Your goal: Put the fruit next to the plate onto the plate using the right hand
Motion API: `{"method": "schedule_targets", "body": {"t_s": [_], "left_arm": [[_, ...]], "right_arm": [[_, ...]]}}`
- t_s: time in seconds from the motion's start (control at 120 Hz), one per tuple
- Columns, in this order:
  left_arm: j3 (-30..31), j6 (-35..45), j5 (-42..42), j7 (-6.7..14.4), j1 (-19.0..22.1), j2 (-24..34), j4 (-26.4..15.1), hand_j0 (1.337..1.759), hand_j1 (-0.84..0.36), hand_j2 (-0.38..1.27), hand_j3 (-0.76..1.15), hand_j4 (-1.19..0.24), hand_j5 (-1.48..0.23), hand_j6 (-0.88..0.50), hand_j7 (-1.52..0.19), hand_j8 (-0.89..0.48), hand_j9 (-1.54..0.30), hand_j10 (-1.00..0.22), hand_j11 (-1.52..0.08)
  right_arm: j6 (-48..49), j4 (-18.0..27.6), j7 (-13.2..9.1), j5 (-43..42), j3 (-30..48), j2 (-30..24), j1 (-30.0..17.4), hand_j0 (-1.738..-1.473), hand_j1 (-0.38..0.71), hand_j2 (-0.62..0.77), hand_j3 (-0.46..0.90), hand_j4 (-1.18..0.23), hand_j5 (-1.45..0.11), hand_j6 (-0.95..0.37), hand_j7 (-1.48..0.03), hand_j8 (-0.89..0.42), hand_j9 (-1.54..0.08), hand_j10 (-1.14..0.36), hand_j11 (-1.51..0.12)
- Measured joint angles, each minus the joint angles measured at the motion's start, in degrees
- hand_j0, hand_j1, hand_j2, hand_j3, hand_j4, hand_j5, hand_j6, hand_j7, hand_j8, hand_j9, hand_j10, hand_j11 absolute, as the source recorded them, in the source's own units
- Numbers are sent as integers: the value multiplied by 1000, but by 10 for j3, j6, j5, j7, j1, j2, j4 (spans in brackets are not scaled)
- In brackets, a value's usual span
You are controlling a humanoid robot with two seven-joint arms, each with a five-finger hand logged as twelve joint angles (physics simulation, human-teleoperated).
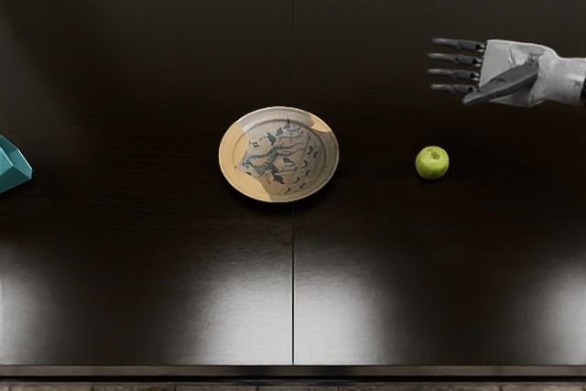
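One hand is showing: the right hand (502,69) is hovering with its fingers (453,59) stretched straight and slightly apart, gripping nothing. The green apple (432,162) is resting on the dark table (146,299) almost directly below the fingertips in the picture, well apart from them and round enough to offer no long axis. The plate (278,154) is lying farther along the way the fingers are pointing, so the reach is probably running down first, then onward.

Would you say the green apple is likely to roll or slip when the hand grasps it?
The green apple looks round, so a nudge would probably roll it on the glossy table. Its smooth skin may slip unless the open right hand wraps it.
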Motion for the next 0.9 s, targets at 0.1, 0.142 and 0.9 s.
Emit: {"method": "schedule_targets", "body": {"t_s": [0.1, 0.142, 0.9], "left_arm": [[0, 0, 0, 0, 0, 0, 0, 1658, 55, 49, 0, -245, -318, -245, -318, -245, -318, -245, -318], [0, 0, 0, 0, 0, 0, 0, 1658, 55, 49, 0, -245, -318, -245, -318, -245, -318, -245, -318], [0, 0, 0, 0, 0, 0, 0, 1658, 55, 49, 0, -245, -319, -245, -318, -245, -318, -245, -319]], "right_arm": [[0, 1, -1, -7, 0, 2, 6, -1658, -309, -6, 0, -31, -43, -30, -43, -31, -43, -31, -43], [0, 2, -10, -9, -1, 1, 10, -1658, -309, -6, 0, -31, -43, -30, -43, -31, -43, -31, -43], [-236, 407, -37, -645, -8, -74, 9, -1658, -265, -13, 0, -74, -93, -76, -93, -75, -93, -74, -93]]}}
